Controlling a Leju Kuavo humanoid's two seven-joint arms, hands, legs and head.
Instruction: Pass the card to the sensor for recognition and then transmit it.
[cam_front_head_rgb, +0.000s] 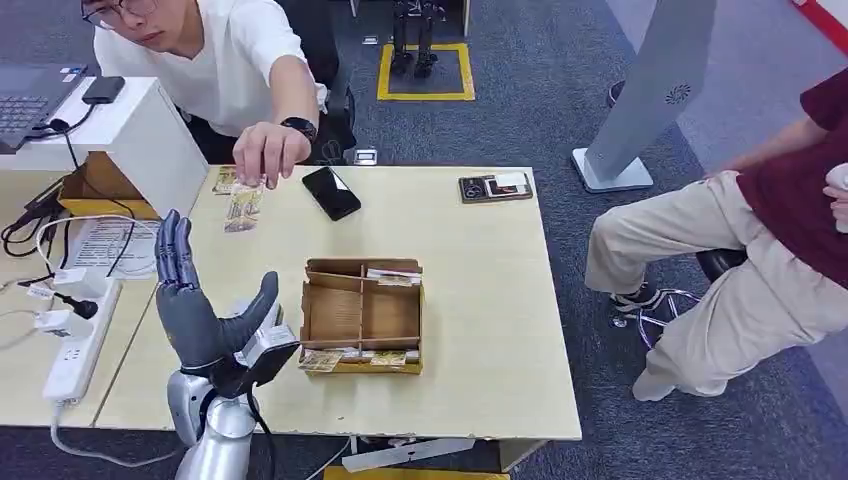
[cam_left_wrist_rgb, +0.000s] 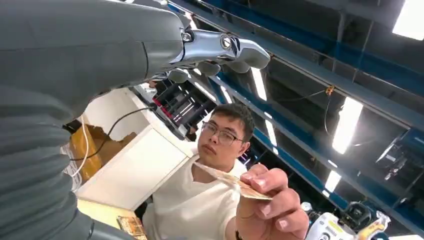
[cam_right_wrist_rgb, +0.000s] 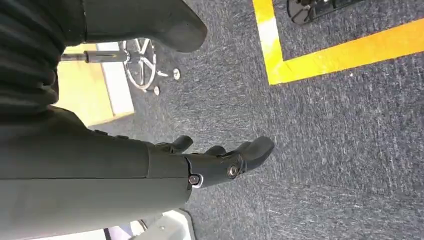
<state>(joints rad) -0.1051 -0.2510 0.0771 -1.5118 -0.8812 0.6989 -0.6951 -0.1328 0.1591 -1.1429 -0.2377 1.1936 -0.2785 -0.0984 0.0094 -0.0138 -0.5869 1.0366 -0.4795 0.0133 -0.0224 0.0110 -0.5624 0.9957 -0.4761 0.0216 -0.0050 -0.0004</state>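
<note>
Left hand (cam_front_head_rgb: 195, 305) raised, fingers spread, holding nothing; card (cam_front_head_rgb: 243, 207) beyond its fingertips, pinched by person's hand (cam_front_head_rgb: 268, 152).

The head view looks forward and steeply down from high on the robot onto the table (cam_front_head_rgb: 480, 330). The left wrist view sits close behind the left hand (cam_left_wrist_rgb: 210, 52), tilted up toward the ceiling lights (cam_left_wrist_rgb: 346, 125). The right wrist view hangs close behind the right hand (cam_right_wrist_rgb: 220, 162), facing the carpet (cam_right_wrist_rgb: 330, 150). Head and left wrist views share the person in the white shirt (cam_front_head_rgb: 235, 70).
</note>
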